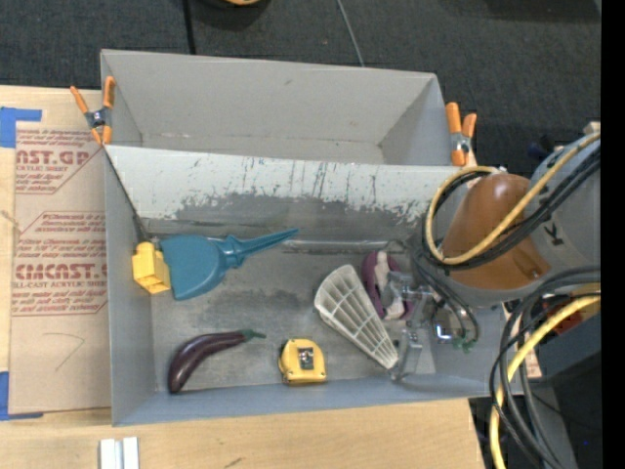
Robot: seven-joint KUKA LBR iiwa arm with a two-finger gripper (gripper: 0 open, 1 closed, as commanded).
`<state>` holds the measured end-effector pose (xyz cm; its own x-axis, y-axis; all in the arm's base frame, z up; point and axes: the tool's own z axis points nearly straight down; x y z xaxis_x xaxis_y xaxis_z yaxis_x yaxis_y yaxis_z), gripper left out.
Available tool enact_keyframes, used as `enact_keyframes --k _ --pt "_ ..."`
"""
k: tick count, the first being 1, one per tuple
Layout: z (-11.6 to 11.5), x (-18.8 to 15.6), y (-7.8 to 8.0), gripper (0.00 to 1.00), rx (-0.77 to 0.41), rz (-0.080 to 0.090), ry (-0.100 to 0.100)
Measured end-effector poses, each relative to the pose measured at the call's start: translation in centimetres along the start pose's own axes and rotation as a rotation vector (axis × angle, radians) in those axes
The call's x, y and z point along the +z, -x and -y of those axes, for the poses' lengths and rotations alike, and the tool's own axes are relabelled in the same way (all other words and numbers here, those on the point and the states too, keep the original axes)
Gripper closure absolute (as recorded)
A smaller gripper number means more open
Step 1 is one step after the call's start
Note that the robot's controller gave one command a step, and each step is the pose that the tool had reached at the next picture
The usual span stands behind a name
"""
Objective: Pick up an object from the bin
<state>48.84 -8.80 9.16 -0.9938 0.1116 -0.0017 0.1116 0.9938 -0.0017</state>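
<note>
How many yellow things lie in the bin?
2. A block at the left wall, beside the blue shovel; a tape measure at the front, right of the eggplant. The arm may hide more.

In my bin (pixel 273 106) I log: blue shovel (pixel 200 262) touching a yellow block (pixel 148 268) at left, purple eggplant (pixel 200 355) and yellow tape measure (pixel 303 361) along the near wall, white slotted scoop (pixel 356 320) just beside the gripper (pixel 410 335) at right.

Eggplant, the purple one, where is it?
In the camera view, the purple eggplant lies at the lower left of the bin floor, just left of the yellow tape measure and below the blue shovel.
</note>
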Motion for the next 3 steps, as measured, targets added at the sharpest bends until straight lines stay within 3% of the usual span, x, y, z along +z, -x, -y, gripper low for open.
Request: enact_keyframes --k 1,2,3 --pt "-4.05 1.76 -0.82 0.0 0.094 0.016 0.001" --pt "-4.85 2.53 -0.77 1.0 0.035 0.024 0.001" --pt "-4.83 2.46 -0.79 1.0 0.027 0.023 0.001"
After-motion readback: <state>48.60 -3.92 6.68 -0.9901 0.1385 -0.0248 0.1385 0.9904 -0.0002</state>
